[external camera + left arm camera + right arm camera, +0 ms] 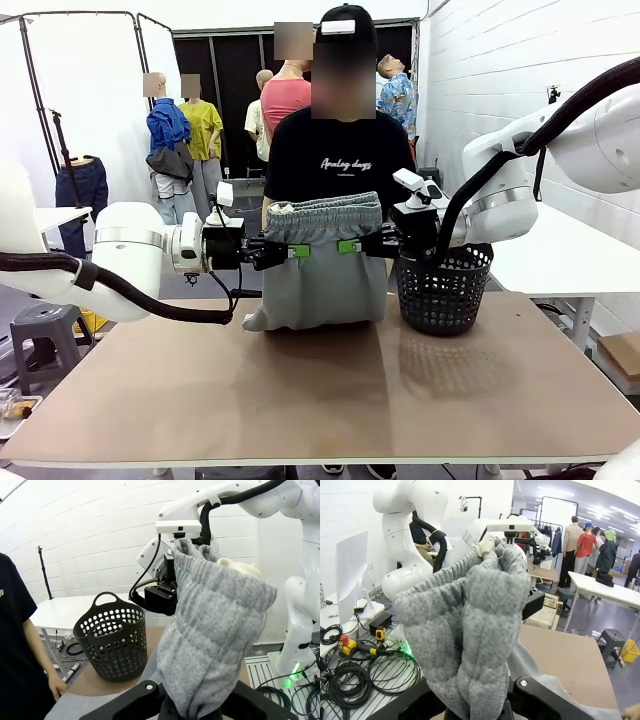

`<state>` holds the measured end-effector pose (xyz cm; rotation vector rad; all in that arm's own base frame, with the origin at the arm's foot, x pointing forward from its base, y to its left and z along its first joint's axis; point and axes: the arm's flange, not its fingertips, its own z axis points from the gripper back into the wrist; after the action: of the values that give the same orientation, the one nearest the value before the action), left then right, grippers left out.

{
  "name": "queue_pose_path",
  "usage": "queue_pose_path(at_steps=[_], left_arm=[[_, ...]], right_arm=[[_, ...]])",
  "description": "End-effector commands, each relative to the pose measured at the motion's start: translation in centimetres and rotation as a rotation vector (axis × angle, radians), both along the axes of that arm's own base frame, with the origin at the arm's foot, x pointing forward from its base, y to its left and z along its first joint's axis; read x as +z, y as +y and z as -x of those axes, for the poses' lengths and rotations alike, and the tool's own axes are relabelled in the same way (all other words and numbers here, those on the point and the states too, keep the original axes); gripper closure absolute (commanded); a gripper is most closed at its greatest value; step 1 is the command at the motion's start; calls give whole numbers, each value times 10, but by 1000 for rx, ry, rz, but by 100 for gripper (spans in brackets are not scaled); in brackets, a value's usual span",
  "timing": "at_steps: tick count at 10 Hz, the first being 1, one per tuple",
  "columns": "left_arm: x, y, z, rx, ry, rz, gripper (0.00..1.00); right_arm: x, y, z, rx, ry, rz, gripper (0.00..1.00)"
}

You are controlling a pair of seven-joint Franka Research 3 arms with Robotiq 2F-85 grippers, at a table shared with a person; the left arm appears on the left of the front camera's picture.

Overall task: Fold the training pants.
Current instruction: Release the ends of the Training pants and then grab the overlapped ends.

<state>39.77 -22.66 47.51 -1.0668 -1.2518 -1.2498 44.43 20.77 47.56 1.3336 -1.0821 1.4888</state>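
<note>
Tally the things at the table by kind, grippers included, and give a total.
training pants: 1, grey, held up by the waistband
black mesh basket: 1, standing on the table
grippers: 2, the left gripper and the right gripper, each shut on the training pants
Total: 4

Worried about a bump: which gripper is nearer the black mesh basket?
Right. The right gripper, jaws shut on the training pants, hangs beside the left rim of the basket, slightly higher; the left gripper holds the pants' other edge, farther left.
</note>
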Motion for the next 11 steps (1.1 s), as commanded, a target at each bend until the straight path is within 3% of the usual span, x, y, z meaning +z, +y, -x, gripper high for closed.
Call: queue_pose_path(at_steps=[1, 11], left_arm=[[2, -1, 0, 1, -3, 2, 100], [2, -1, 0, 1, -3, 2, 100]], right_arm=[[0, -2, 3, 9, -8, -15, 100], [0, -2, 3, 9, -8, -15, 100]])
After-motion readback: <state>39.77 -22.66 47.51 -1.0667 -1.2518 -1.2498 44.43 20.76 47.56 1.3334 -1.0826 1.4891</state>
